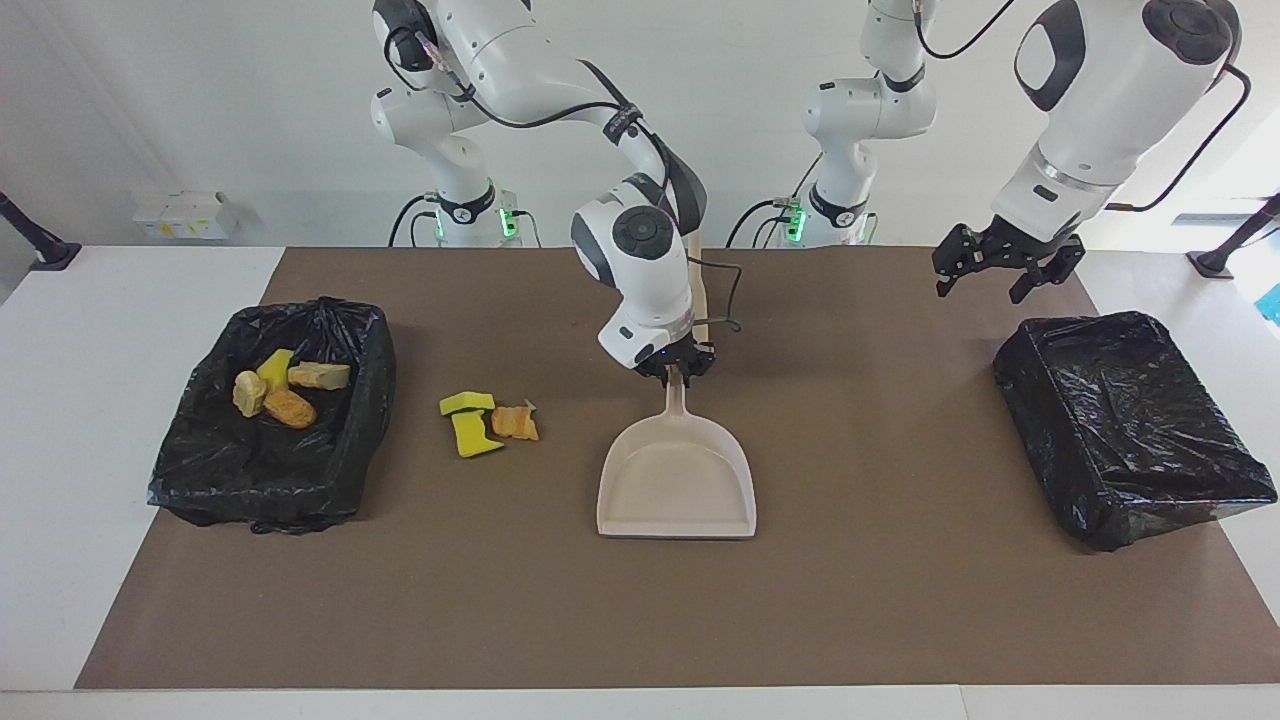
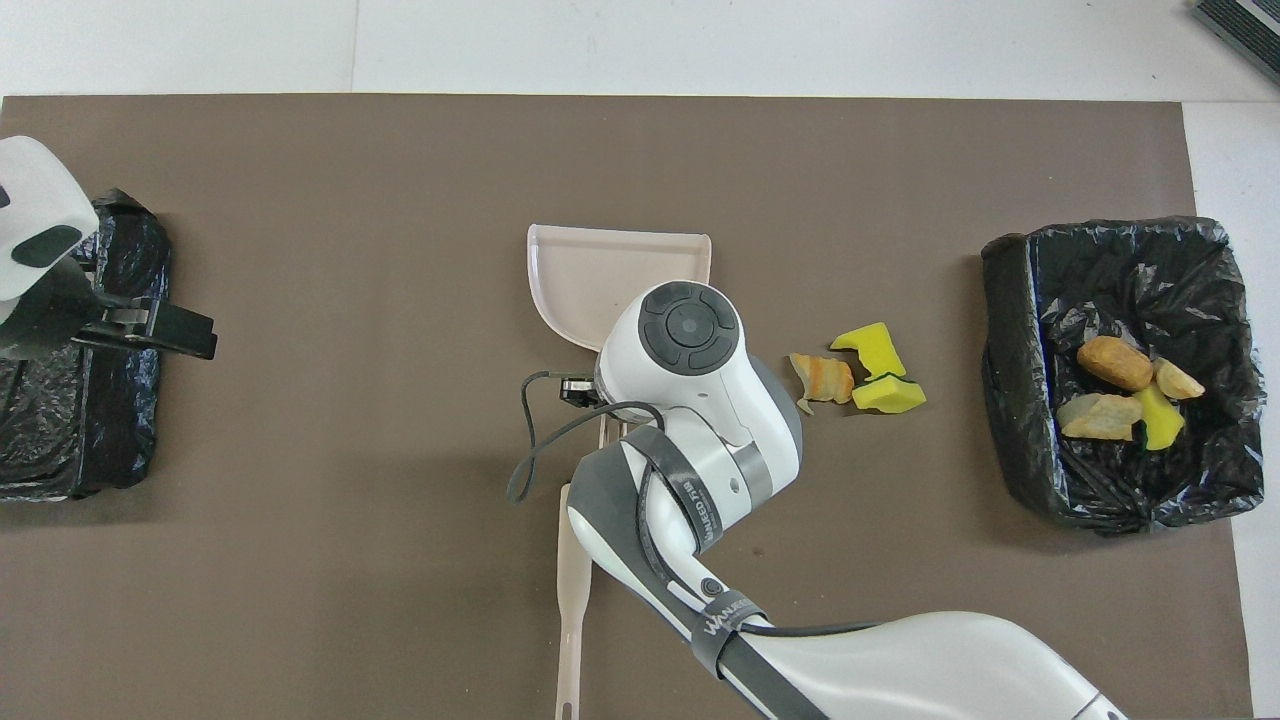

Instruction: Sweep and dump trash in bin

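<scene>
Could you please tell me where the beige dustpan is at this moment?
The dustpan lies mid-table on the brown mat, its handle held by the right hand. The loose trash lies beside it, toward the right arm's end.

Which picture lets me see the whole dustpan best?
The facing view. There the dustpan shows whole, from its handle in the right gripper down to its wide open edge, lying flat on the brown mat. In the overhead view the right arm covers the handle and part of the pan, leaving mostly the wide end in sight.
</scene>
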You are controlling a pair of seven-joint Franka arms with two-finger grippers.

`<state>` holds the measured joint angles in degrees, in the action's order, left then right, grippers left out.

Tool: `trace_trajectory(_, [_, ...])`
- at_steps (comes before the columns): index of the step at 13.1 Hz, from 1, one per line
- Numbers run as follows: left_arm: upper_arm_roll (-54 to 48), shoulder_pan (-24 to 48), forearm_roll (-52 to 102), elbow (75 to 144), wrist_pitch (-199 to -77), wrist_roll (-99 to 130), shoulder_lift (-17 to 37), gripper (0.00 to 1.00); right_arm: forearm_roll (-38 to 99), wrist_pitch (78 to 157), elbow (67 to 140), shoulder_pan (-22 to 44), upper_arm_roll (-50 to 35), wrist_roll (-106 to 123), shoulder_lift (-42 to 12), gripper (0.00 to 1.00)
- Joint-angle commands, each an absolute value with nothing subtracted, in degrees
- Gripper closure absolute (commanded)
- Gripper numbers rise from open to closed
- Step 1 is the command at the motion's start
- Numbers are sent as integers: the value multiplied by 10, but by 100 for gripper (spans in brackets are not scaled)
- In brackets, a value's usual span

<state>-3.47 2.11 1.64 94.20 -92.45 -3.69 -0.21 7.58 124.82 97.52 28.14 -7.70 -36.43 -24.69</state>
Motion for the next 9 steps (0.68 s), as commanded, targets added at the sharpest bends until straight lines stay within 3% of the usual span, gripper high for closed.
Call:
trace_trajectory(1, [-29,27,11,952,-931,-27,-8,0,87,1289,980,285,-77,-370,-252,100])
trace_trajectory(5, [-29,27,11,948,-924,-29,-8,0,85,1296,975,292,-78,-364,-255,100])
trace_trajectory(6, [-29,26,11,946,-927,-30,-7,0,85,1296,974,291,-78,-364,-255,71])
trace_trajectory(7, [-28,22,11,946,-929,-30,-7,0,76,1297,972,292,-78,-366,-255,22])
trace_trajectory(8, [-24,20,11,946,-929,-30,-7,0,73,1293,963,294,-77,-367,-256,6])
trace_trajectory(9, [-23,18,11,946,-929,-30,-7,0,70,1285,960,293,-77,-367,-253,5])
